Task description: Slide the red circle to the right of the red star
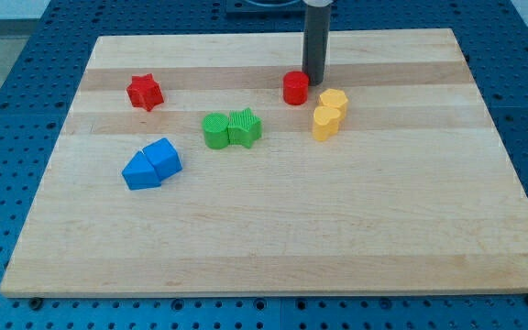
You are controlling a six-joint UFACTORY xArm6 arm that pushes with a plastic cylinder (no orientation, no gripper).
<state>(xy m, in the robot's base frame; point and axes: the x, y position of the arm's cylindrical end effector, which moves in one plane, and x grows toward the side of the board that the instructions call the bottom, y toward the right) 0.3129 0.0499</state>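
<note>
The red circle (295,88) sits on the wooden board near the view's top centre. The red star (144,92) lies far to its left, near the board's left side. My tip (313,81) stands just right of the red circle, touching or almost touching its right edge; the dark rod rises from there to the view's top.
Two yellow blocks (329,114) sit together just right of and below the red circle. A green circle (215,130) and green star (245,126) touch at centre left. Two blue blocks (152,164) lie at lower left. The wooden board (273,238) rests on a blue perforated table.
</note>
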